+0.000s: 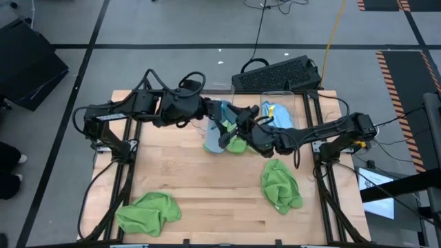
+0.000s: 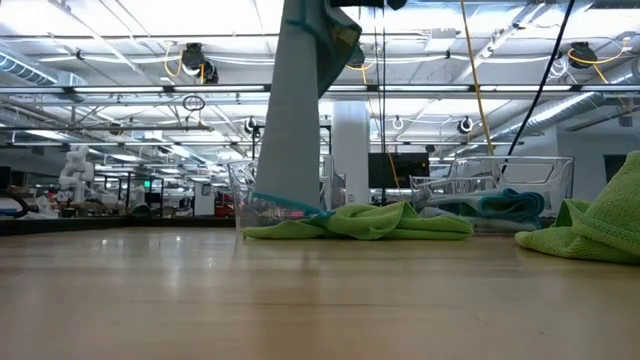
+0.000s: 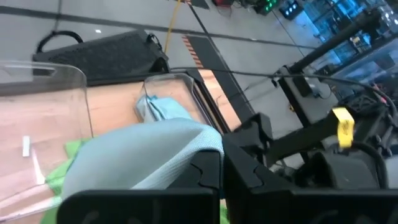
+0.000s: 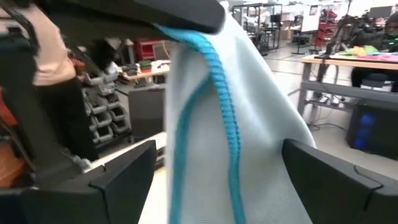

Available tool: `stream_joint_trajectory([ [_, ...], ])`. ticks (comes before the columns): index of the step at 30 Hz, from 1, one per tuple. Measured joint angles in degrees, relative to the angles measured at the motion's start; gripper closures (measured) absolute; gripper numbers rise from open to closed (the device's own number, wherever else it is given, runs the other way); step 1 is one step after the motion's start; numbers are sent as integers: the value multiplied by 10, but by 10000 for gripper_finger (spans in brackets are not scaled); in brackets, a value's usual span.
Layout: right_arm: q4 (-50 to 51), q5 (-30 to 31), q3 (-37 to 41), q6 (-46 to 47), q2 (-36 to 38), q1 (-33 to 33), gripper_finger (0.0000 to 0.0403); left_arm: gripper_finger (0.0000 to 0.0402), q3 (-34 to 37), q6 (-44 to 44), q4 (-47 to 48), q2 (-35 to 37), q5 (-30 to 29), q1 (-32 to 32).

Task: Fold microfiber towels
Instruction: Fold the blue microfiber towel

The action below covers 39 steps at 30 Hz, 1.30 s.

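Overhead, three lime green towels lie on the worktop [image 1: 207, 200]: one crumpled near the front left corner [image 1: 148, 212], one heaped at the right [image 1: 281, 184], one flat near the middle [image 1: 236, 145]. A light blue towel [image 1: 216, 134] hangs from the left pincer [image 1: 210, 110], which is clamped tight on its upper edge; its lower hem brushes the flat green towel. The right pincer [image 1: 242, 124] has its fingers [image 4: 130, 165] spread wide on either side of the hanging cloth, gripping nothing. Two clear bins sit at the back; one bin [image 1: 279, 103] holds another light blue towel [image 1: 278, 114]
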State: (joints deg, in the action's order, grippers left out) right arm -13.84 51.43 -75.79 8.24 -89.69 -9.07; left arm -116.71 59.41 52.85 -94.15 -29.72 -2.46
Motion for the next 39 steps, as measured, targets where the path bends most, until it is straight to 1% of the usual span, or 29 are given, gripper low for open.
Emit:
stream_joint_trajectory([
  [2, 19, 12, 0, 1, 0, 5, 64, 399, 0, -4, -1, 0, 19, 0],
  [6, 46, 13, 0, 7, 0, 15, 64, 398, 0, -3, -1, 0, 48, 0],
  [13, 77, 15, 0, 13, 0, 15, 64, 398, 0, -7, 1, 1, 47, 7],
  [20, 127, 56, 0, 32, 0, 7, 64, 397, -1, -8, 7, 15, 45, 21],
  [25, 143, 57, 0, 31, 0, 7, 70, 398, -1, -14, 11, 24, 43, 25],
  [28, 146, 57, 0, 31, 0, 7, 92, 397, -1, -15, 10, 28, 38, 28],
  [35, 152, 54, 0, 31, 0, 7, 169, 398, -1, -22, 15, 35, 30, 28],
  [39, 156, 53, 0, 31, 0, 7, 204, 397, -1, -27, 23, 35, 27, 29],
])
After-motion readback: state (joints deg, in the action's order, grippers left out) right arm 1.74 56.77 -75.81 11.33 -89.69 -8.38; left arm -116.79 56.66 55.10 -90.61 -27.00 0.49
